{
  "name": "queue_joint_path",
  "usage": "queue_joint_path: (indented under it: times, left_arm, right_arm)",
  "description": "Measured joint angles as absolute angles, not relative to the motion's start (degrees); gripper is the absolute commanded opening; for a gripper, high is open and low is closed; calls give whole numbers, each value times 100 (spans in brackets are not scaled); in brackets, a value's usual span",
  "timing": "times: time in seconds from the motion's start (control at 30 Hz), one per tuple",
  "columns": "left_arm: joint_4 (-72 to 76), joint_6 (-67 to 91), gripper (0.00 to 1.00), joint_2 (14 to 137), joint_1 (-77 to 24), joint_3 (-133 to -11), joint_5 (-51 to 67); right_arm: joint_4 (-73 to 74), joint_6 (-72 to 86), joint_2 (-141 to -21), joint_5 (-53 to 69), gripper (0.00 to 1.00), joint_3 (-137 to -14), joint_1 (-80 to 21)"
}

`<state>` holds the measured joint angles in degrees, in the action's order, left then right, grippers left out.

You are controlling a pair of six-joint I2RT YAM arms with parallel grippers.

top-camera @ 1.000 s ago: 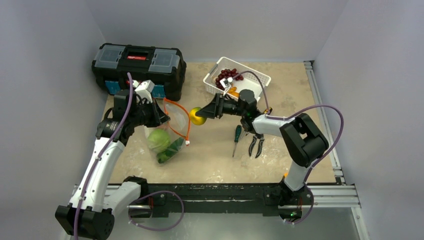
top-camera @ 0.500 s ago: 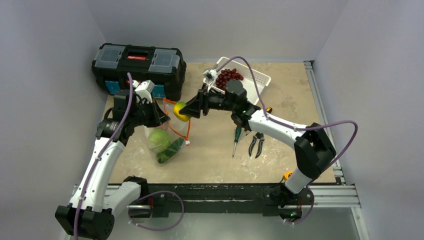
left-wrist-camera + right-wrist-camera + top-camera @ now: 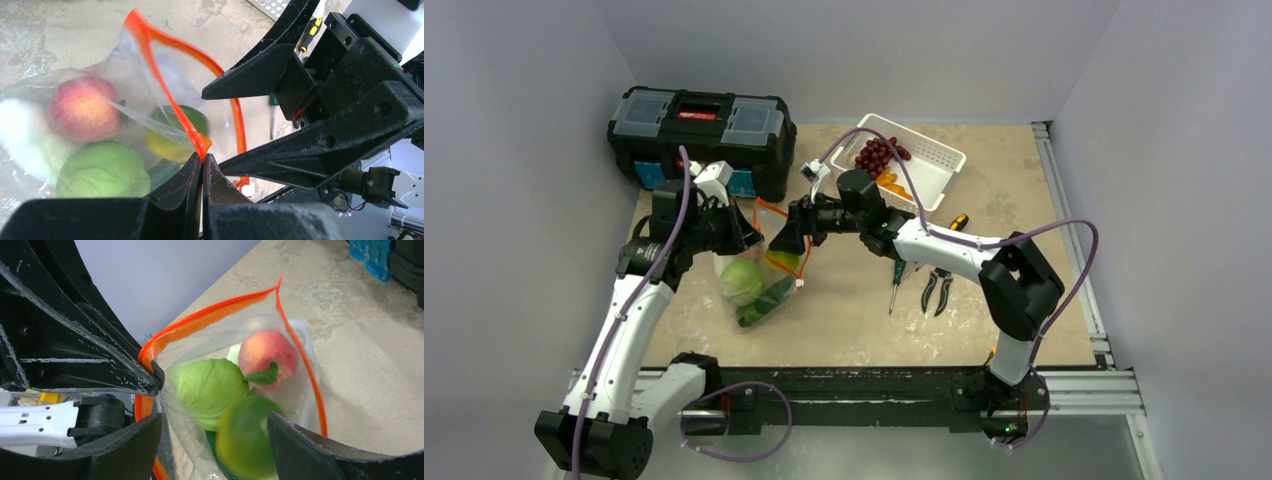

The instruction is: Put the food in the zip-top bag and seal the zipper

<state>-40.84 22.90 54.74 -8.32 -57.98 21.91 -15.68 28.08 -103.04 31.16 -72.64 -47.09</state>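
The clear zip-top bag (image 3: pixel 759 272) lies open left of centre, its orange-red zipper (image 3: pixel 776 211) held up. My left gripper (image 3: pixel 742 236) is shut on the zipper strip (image 3: pixel 200 145). Inside are a light-green cabbage (image 3: pixel 102 170), a pink peach (image 3: pixel 80 107), a white vegetable (image 3: pixel 20 135) and a dark cucumber (image 3: pixel 764 300). My right gripper (image 3: pixel 786 243) is open over the bag's mouth. The yellow-green citrus (image 3: pixel 245 440) is blurred between its spread fingers, just inside the bag. The white slider (image 3: pixel 247 187) sits at the strip's near end.
A black toolbox (image 3: pixel 699 125) stands at the back left. A white slotted basket (image 3: pixel 929 170) with dark red grapes (image 3: pixel 879 153) is at the back centre. A green screwdriver (image 3: pixel 896 280), pliers (image 3: pixel 937 290) and another screwdriver (image 3: pixel 957 222) lie right of the bag.
My right arm has moved a little left with the citrus to the bag's mouth and has opened. The citrus is now inside the bag. The left gripper has kept still.
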Motion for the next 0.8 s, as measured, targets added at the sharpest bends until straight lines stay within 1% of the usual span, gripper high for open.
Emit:
queue_joint_path:
  times: [0.07, 0.33, 0.5, 0.67, 0.8]
  left_arm:
    - [-4086, 2290, 0, 5474, -832, -5795, 2202]
    - [-4084, 2290, 0, 5474, -832, -5793, 2211]
    - [-4084, 2290, 0, 5474, -832, -5791, 2211]
    - [-4082, 2290, 0, 5474, -832, -5784, 2213]
    - [-4082, 2290, 0, 5474, -832, -5782, 2215]
  right_arm:
    - [-1516, 2753, -10304, 3089, 82, -7297, -4731]
    - [-1229, 2484, -10267, 2851, 82, -7330, -4757]
    - [-836, 2237, -9850, 2571, 82, -7218, -4757]
    - [-690, 2088, -9015, 2338, 81, -6639, -4757]
    - [-1107, 2191, -8449, 2294, 82, -5741, -4794]
